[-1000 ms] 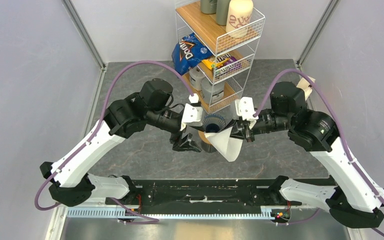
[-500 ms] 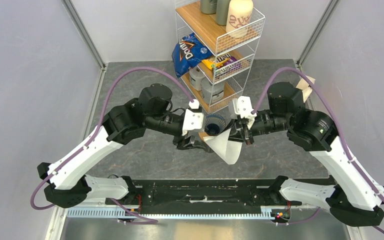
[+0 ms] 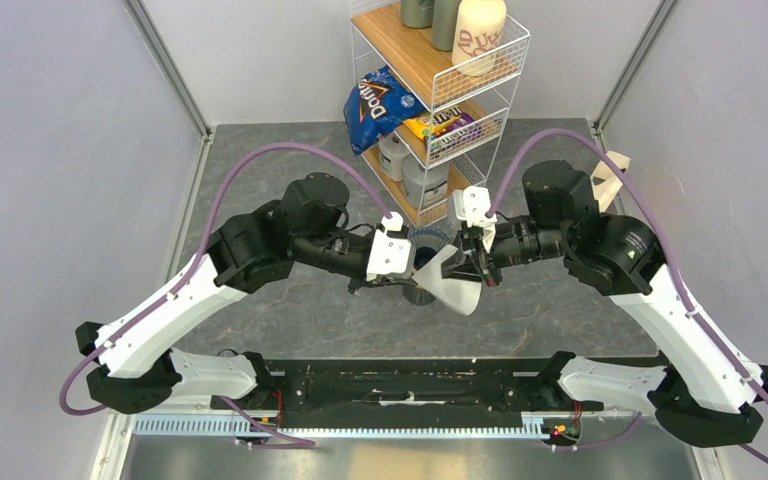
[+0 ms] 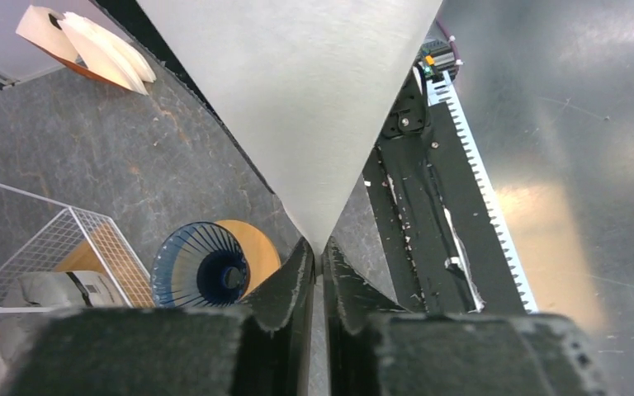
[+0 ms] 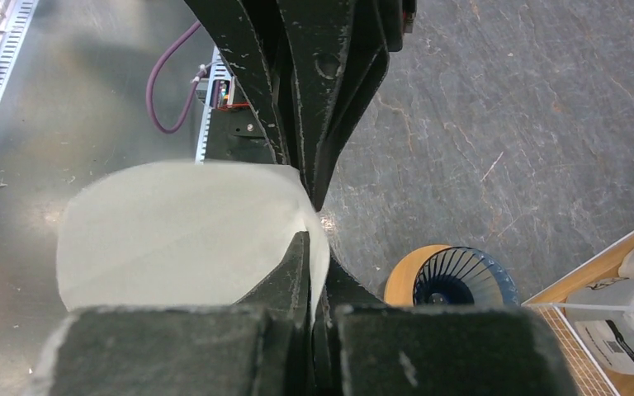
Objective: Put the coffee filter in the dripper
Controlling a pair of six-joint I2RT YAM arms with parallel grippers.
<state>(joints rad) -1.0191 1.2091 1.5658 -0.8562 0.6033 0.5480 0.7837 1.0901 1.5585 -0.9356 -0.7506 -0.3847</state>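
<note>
The coffee filter (image 3: 457, 290) is a white paper fan held in the air just in front of the dripper (image 3: 428, 241). My right gripper (image 3: 476, 266) is shut on the filter's upper right edge (image 5: 173, 239). My left gripper (image 3: 418, 281) reaches in from the left, and its jaws stand nearly together with the filter's pointed tip (image 4: 297, 99) between them. The dripper (image 4: 202, 269) is a dark blue ribbed cone sitting upright on a tan wooden ring (image 4: 262, 247), empty, and lies left of the left gripper (image 4: 318, 248) in the left wrist view. In the right wrist view the dripper (image 5: 464, 278) lies to the right of the right gripper (image 5: 314, 241).
A wire shelf rack (image 3: 505, 95) stands right behind the dripper, holding a blue chip bag (image 3: 378, 100), bottles and a cream canister (image 3: 478, 30). A holder with spare filters (image 3: 610, 172) sits at the back right. A black rail (image 3: 410, 385) runs along the near edge.
The left gripper has moved right to the filter and shut on its tip. The right gripper has held the filter nearly in place.
</note>
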